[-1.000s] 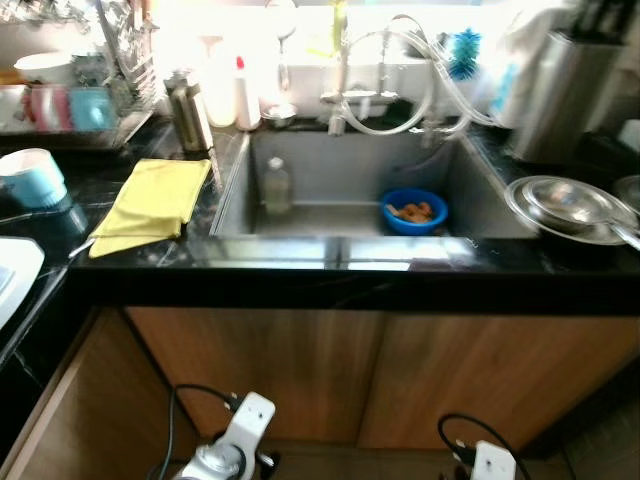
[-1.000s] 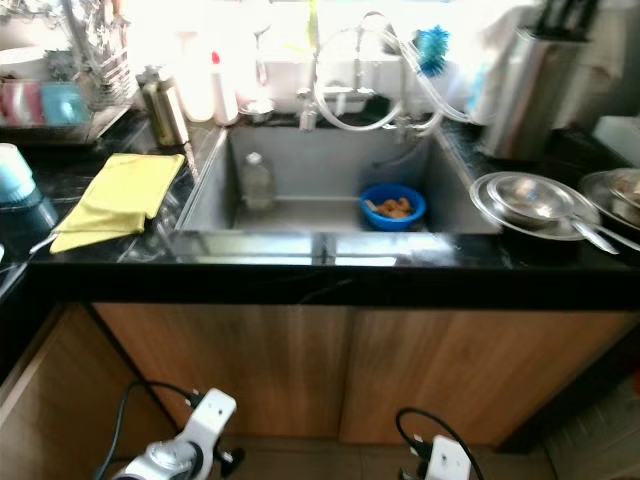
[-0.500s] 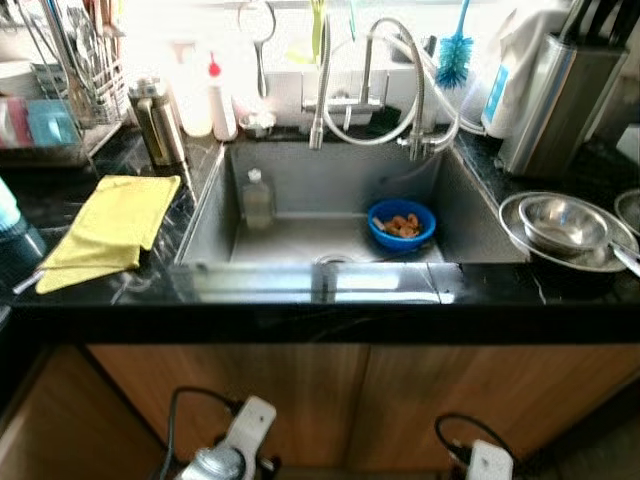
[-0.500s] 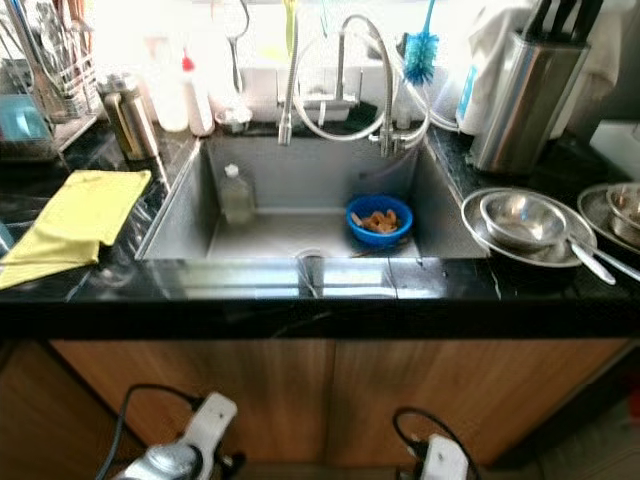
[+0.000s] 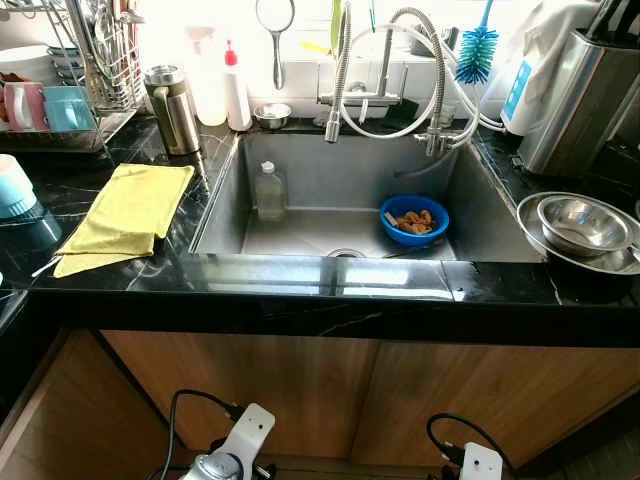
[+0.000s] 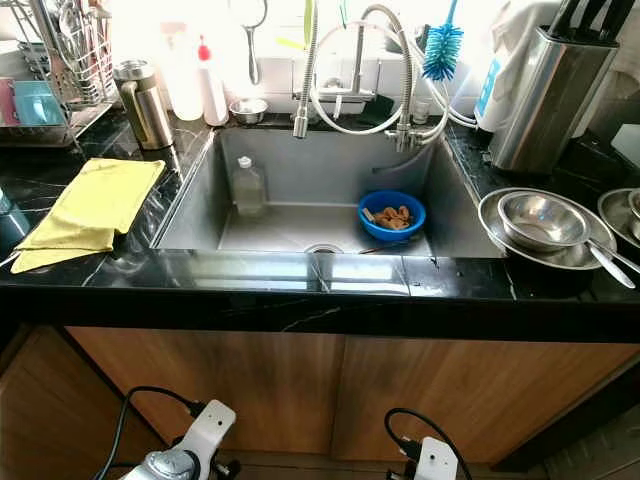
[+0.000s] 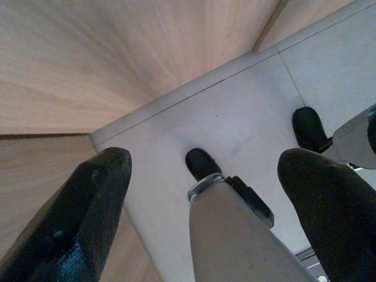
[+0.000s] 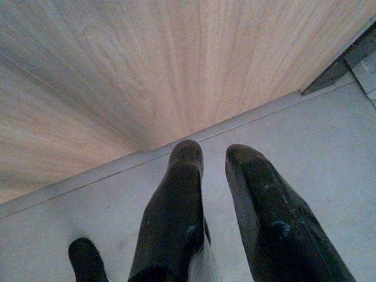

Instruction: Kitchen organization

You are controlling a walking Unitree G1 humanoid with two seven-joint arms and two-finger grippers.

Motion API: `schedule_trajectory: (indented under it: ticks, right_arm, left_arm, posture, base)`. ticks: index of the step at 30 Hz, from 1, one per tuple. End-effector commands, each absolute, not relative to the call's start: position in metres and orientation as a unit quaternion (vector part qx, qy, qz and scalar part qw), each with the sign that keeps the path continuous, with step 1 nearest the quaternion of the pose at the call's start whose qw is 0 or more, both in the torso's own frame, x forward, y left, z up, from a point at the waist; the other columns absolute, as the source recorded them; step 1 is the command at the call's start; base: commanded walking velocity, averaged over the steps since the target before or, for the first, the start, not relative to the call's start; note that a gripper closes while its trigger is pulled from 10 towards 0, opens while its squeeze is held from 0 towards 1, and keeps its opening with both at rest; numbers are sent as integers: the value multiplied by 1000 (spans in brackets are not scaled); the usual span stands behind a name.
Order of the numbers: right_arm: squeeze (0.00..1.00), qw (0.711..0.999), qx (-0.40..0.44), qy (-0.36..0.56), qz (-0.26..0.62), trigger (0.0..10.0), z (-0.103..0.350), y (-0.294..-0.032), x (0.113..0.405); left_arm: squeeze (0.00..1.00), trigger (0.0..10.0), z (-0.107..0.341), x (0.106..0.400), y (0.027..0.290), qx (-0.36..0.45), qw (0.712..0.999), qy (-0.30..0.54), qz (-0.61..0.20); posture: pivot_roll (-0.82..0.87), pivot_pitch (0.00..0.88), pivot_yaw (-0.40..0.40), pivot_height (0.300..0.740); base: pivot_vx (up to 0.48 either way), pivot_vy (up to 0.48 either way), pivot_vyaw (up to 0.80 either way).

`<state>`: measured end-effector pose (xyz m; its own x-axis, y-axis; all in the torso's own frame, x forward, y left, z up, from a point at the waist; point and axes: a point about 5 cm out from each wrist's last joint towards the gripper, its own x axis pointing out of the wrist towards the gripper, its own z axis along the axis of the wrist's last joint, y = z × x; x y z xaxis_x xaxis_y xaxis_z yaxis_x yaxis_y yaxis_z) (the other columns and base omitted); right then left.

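left eye view looks down on a steel sink (image 5: 225, 205) set in a black counter (image 5: 330, 300). a blue bowl (image 5: 414, 219) of food scraps sits at its right, a clear bottle (image 5: 269, 190) at its far left. a yellow cloth (image 5: 125, 212) lies left of the sink, steel bowls (image 5: 584, 226) right. both arms hang low by the wooden cabinet: left gripper (image 7: 202, 194) fingers wide apart, right gripper (image 8: 214, 161) fingers nearly together, holding nothing.

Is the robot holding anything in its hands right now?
No, nothing. The left gripper hangs open above the floor by the wooden cabinet, and the right gripper hangs beside it, its fingers nearly together with nothing between them.
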<state>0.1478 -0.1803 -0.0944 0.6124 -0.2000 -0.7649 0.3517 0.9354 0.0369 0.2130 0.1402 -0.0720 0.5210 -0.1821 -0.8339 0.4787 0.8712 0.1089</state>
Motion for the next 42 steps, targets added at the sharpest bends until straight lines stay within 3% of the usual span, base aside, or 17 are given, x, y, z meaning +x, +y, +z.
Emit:
schedule_trajectory:
  ticks: [1, 21, 42]
  right_arm:
    - [0, 893, 89, 415, -150, 10000, -94, -180, 149]
    - [0, 892, 91, 415, -154, 10000, -94, -182, 149]
    - [0, 893, 88, 415, -153, 10000, -94, -183, 149]
  left_arm:
    - [0, 10000, -72, 212, 146, 173, 853, 453, -191]
    - [0, 10000, -68, 219, 143, 174, 858, 445, -191]
    - [0, 10000, -68, 220, 139, 163, 860, 445, -189]
  posture:
    - [22, 0, -20, 736]
    - [21, 2, -21, 736]
    - [17, 0, -25, 736]
  base:
    - [0, 0, 0]
    - [0, -286, 0]
    - [0, 0, 0]
